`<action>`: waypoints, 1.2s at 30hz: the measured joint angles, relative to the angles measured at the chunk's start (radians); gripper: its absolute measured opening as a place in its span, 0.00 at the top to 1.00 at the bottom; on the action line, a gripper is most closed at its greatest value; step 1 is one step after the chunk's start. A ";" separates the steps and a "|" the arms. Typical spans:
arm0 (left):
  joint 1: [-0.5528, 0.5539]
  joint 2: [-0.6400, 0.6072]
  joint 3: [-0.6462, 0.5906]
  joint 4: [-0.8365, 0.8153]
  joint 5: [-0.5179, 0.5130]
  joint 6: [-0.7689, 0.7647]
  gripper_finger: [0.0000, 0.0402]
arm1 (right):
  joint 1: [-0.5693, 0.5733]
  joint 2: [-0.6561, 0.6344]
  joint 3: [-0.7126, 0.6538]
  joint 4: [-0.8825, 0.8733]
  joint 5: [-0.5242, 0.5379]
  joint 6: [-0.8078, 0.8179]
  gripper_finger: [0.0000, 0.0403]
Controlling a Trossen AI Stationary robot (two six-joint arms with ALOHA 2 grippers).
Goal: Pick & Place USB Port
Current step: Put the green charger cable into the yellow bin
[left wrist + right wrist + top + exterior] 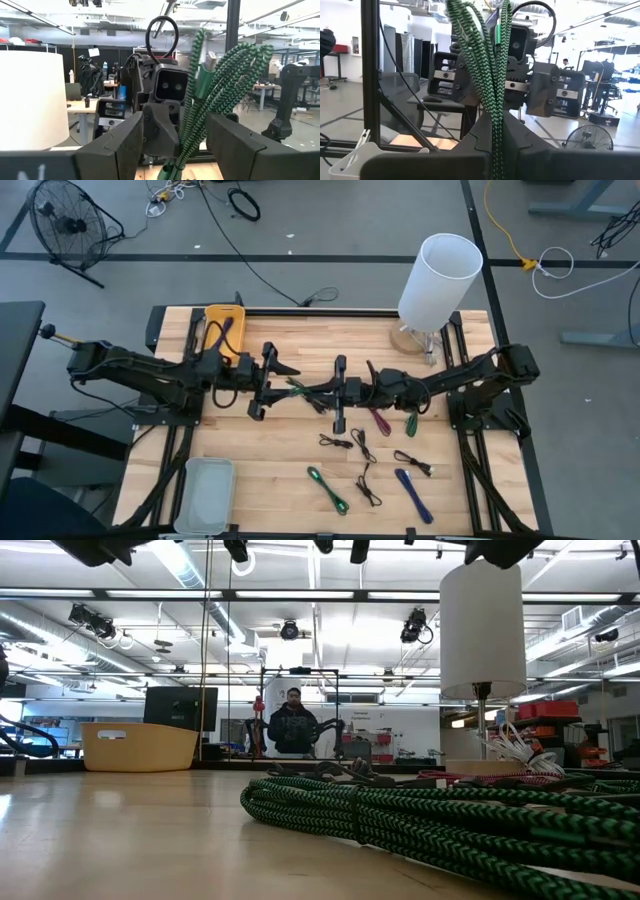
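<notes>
Green braided cable (pixel 308 390), bundled in loops, hangs in the air over the middle of the wooden table (pixel 280 480), held between the two arms in the high view. The right gripper (pixel 338 392) has its fingers clamped tight on the bundle, as the right wrist view shows with the strands rising straight out of the closed pads (pixel 470 150). The left gripper (pixel 268 383) faces it from the other side with its fingers (pixel 120 145) part open, the loops passing between them without being pinched. This looks like a hand-over in mid-air. The cable should be light and floppy, so the loops will likely sag and swing, and the woven sheath probably gives fair friction. The best hold is judged to be around the gathered middle where a green tie (pixel 201 82) binds the strands, not on a single loose loop that could slip free. Other small cables lie on the table nearer the front, a grey tray (pixel 205 495) sits at the front left corner and a yellow bin (pixel 222 330) at the back left, and either may be the place to set it down, though which one cannot be told
</notes>
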 joint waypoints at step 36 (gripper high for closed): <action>0.000 0.002 0.000 0.037 -0.092 0.067 0.63 | -0.019 -0.035 0.000 -0.065 -0.017 0.045 0.97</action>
